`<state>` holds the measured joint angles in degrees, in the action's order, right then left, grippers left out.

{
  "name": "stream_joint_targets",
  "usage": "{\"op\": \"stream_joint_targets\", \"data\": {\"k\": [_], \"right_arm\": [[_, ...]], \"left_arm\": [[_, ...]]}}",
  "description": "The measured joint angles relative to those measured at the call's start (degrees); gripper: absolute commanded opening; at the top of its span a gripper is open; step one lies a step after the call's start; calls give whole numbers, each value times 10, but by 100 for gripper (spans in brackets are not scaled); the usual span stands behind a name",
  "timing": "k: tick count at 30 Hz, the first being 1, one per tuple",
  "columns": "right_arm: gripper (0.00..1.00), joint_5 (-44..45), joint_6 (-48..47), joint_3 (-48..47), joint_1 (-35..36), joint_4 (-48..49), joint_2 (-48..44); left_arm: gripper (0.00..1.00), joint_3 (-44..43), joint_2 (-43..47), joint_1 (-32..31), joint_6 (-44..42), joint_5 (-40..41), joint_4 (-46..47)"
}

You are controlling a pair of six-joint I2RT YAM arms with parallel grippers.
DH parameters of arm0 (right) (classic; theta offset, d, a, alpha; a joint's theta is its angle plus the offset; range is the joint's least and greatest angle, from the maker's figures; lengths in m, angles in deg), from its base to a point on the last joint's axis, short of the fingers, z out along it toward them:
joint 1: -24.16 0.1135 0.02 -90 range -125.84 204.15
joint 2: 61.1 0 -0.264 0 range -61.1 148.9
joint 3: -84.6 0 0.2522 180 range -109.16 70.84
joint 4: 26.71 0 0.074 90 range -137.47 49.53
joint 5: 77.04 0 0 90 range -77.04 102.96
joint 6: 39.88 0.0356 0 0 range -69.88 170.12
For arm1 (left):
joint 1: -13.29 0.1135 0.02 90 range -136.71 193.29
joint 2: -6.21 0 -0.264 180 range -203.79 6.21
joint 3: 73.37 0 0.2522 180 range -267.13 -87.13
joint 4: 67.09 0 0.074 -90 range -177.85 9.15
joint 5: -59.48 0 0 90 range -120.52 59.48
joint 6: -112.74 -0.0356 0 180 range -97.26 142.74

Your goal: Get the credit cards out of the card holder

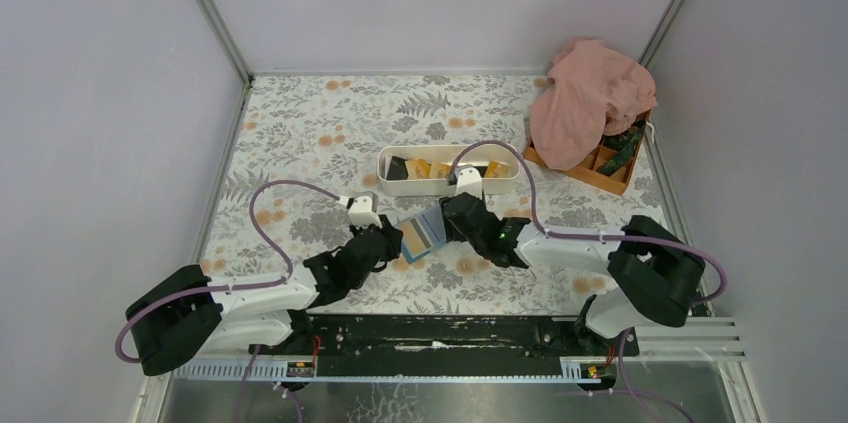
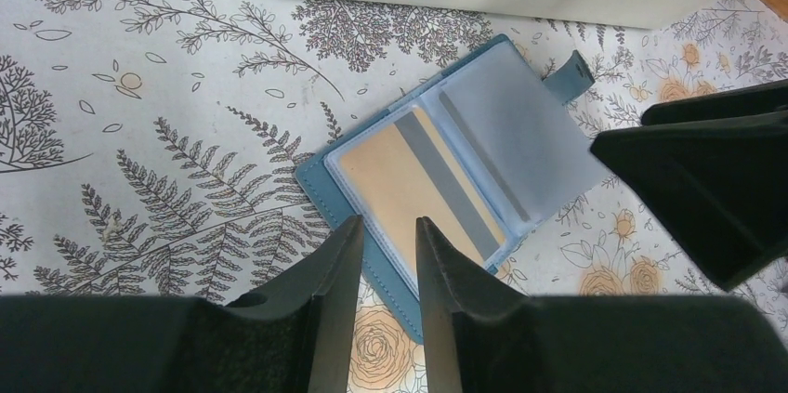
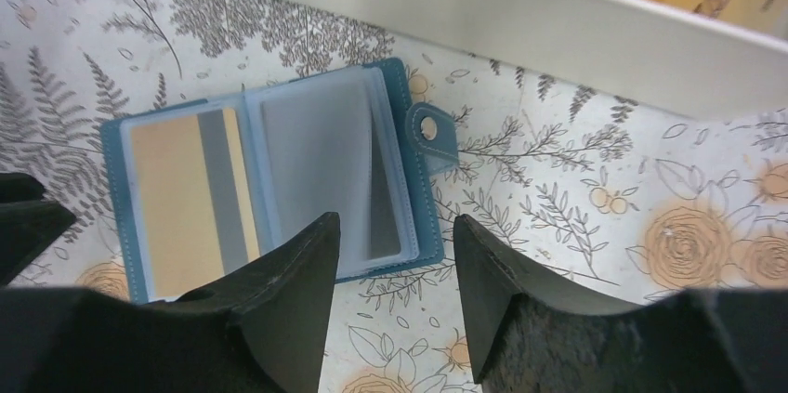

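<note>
The blue card holder point(image 1: 422, 233) lies open on the flowered table between my two grippers. An orange-yellow credit card point(image 2: 409, 189) with a grey stripe sits in its left clear pocket point(image 3: 181, 198). The right clear pockets point(image 3: 325, 170) look empty. My left gripper point(image 2: 388, 230) stands narrowly open over the holder's near blue edge, nothing clamped between the fingers. My right gripper point(image 3: 395, 230) is half open at the edge of the holder's right half, with bare table between its fingers. More cards, orange-yellow point(image 1: 425, 169) and black point(image 1: 397, 169), lie in the white tray.
The long white tray point(image 1: 383, 165) stands just behind the holder, its wall close to both grippers point(image 3: 558, 21). At the back right an orange compartment box point(image 1: 600, 171) sits half under a pink cloth point(image 1: 590, 98). Grey walls enclose the table.
</note>
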<state>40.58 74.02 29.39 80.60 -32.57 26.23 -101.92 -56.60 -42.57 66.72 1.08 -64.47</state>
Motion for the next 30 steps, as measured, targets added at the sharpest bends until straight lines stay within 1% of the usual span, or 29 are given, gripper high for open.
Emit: {"op": "stream_joint_targets", "data": {"k": [4, 7, 12, 14, 20, 23, 25, 26, 30], "right_arm": [[59, 7, -7, 5, -1, -4, -39], [60, 4, -21, 3, 7, -3, -47], [61, -4, -42, -30, 52, -7, 1], [58, -19, -45, -43, 61, 1, 28], [42, -61, -46, -45, 58, 33, 55], [23, -89, -44, -49, 45, 49, 68], [6, -97, -40, -50, 37, 55, 75], [1, -104, -36, -50, 30, 57, 78], [0, -123, -8, -41, -19, 77, 80]], "left_arm": [[34, 0, 4, 0, 0, -1, 0], [34, 0, 19, 0, 0, 6, -4], [33, 0, 69, 7, 9, 16, -29], [32, 3, 94, 21, 16, 13, -38], [29, 43, 142, 56, 31, -21, -35], [28, 60, 143, 57, 35, -32, -37], [28, 62, 143, 57, 37, -35, -37], [28, 62, 144, 57, 37, -36, -37], [27, 62, 148, 57, 36, -38, -37]]}}
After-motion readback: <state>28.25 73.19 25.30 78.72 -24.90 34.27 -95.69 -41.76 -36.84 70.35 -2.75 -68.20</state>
